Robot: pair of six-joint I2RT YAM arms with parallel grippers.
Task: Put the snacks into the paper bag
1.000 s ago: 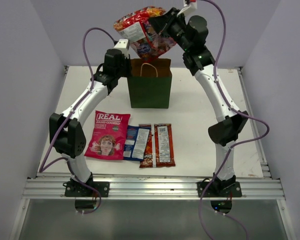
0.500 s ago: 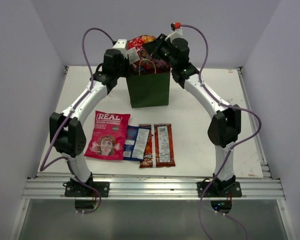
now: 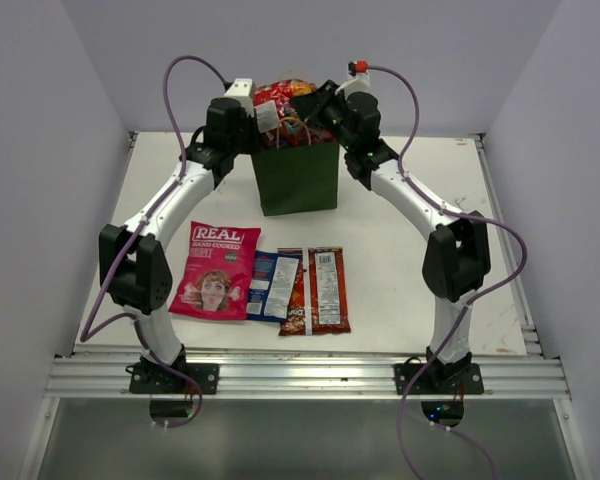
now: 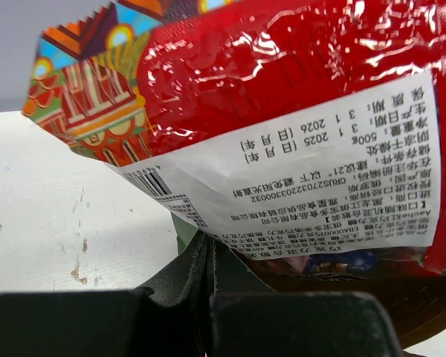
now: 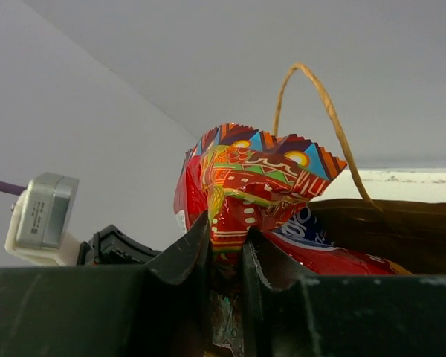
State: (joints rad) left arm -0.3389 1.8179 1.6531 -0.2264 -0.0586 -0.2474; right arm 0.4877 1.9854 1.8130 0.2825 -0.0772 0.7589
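The dark green paper bag [image 3: 296, 180] stands upright at the back centre of the table. The red candy bag [image 3: 280, 95] sticks up out of its mouth, its lower part inside. My right gripper [image 3: 318, 105] is shut on the candy bag's top edge [image 5: 260, 171], with my right gripper [image 5: 227, 234] just above the bag's brown inside [image 5: 401, 230] and a tan handle [image 5: 320, 104]. My left gripper [image 3: 256, 122] is shut on the bag's left rim; in the left wrist view my left gripper [image 4: 208, 249] pinches the rim under the candy bag [image 4: 282, 89].
The pink REAL packet [image 3: 217, 270], the small blue packet [image 3: 274, 285] and the orange-red packet [image 3: 316, 290] lie flat in a row on the white table [image 3: 420, 260], in front of the bag and between the two arm bases. Grey walls close in the sides and back.
My right gripper has brought the red candy bag down from high above the paper bag into its mouth. My left arm has held still at the rim.
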